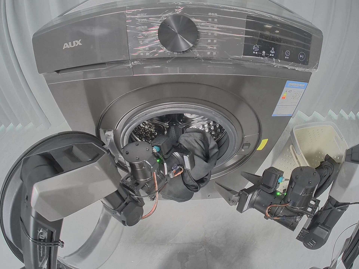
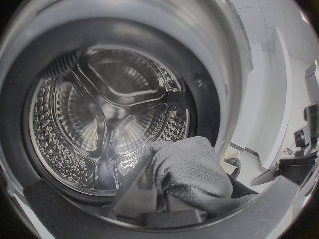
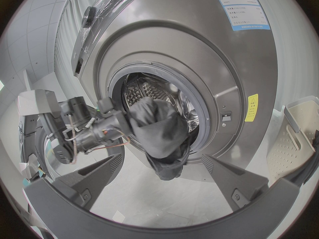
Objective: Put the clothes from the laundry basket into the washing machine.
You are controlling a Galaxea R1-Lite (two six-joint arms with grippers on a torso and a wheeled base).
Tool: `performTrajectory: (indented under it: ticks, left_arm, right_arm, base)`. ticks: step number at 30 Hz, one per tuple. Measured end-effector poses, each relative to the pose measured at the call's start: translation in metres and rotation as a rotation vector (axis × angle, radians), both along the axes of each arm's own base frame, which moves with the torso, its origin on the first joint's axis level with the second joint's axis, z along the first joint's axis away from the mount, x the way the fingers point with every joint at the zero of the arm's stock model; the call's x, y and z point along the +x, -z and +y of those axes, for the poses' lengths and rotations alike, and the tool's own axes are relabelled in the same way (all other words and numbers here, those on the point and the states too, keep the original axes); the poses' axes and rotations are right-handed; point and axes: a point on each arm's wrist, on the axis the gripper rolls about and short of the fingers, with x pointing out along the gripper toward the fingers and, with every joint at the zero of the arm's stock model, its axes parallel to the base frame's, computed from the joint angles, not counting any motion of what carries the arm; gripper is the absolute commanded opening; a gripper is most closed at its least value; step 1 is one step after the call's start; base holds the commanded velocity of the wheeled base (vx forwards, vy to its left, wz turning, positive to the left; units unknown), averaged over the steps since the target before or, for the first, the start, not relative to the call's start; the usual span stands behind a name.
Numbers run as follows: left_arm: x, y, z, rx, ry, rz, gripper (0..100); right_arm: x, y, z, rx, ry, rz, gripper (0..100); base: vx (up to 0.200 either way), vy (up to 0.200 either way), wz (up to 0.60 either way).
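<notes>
Dark grey garment: held at the drum opening of the washing machine, partly inside, its lower end hung outside.
Left pincer: clamped on the garment.
Right pincer: fingers spread apart, held low beside the opening.
Laundry basket: set right of the machine.

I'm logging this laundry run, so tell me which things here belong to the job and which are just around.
Job: garment, held by left gripper at the washer mouth; basket; open right gripper.
Just around: dial, label, yellow sticker, curtain.
</notes>
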Motion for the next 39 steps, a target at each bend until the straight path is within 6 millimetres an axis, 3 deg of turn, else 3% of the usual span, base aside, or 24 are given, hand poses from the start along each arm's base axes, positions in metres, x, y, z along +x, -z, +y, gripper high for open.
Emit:
performTrajectory:
  ticks: [11,30,38,39]
  left_arm:
    - [0.055,0.019,-0.017,0.025,-0.036,0.062,0]
    - [0.126,0.001,-0.035,0.000,-0.183,0.047,0]
    - [0.143,0.023,-0.029,0.021,-0.252,0.083,0]
    - [0.144,0.025,-0.029,0.021,-0.253,0.084,100]
  right_arm:
    - [-0.001,-0.001,0.000,0.001,-0.003,-0.001,100]
    - [0.000,-0.001,0.000,0.002,-0.001,-0.002,100]
    - [0.000,-0.001,-0.001,0.001,0.000,-0.001,100]
    - [0.000,-0.001,-0.001,0.001,0.000,-0.001,100]
  base:
    - [0.000,0.000,0.00]
    - [0.000,0.000,0.00]
    - [0.000,0.000,0.00]
    - [0.000,0.000,0.00]
